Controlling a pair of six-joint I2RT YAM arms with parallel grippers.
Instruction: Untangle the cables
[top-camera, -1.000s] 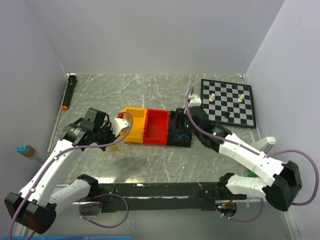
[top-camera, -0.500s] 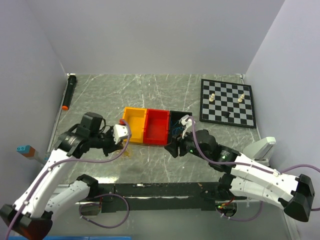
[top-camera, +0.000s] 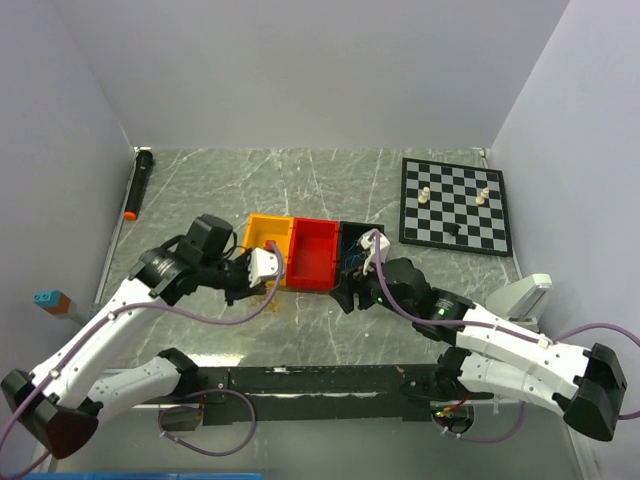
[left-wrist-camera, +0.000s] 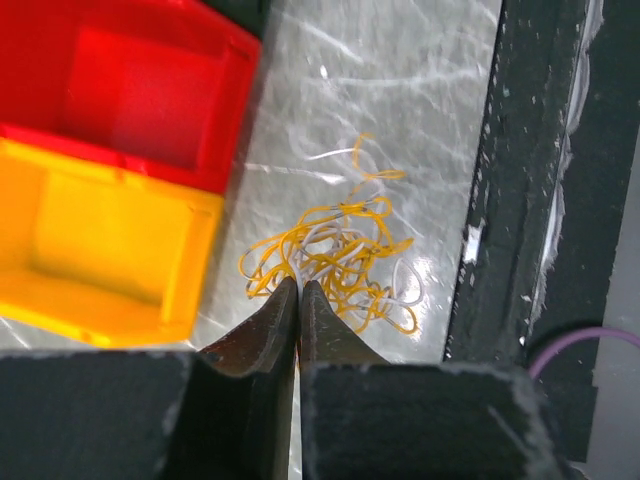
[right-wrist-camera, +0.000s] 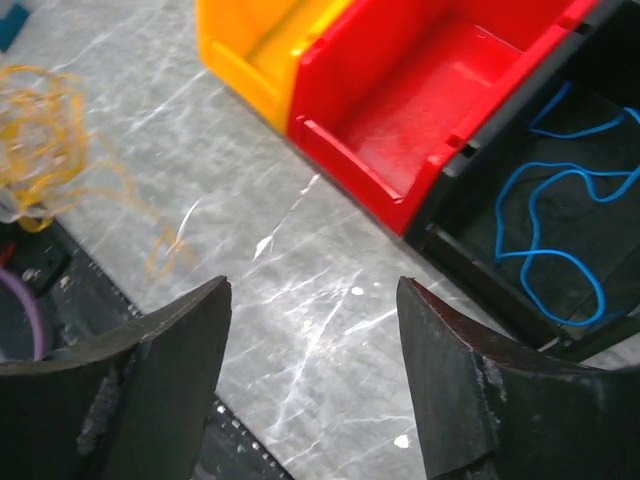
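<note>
Left gripper (left-wrist-camera: 297, 288) nearing yellow bin (left-wrist-camera: 100, 235) since before, pressing shut at edge of yellow-white cable tangle (left-wrist-camera: 345, 255) (hanging in the air below it), right gripper (right-wrist-camera: 312, 290) hanging wide open, blue cable (right-wrist-camera: 545, 225) lying in black bin (right-wrist-camera: 480, 275).

The yellow cables (right-wrist-camera: 40, 130) are blurred and cropped in the right wrist view, and mostly hidden overhead by the left claw (left-wrist-camera: 298, 288).

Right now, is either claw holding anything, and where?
Right gripper open, empty. Left gripper shut on a strand of the yellow-white cable tangle, holding it in the air.
</note>
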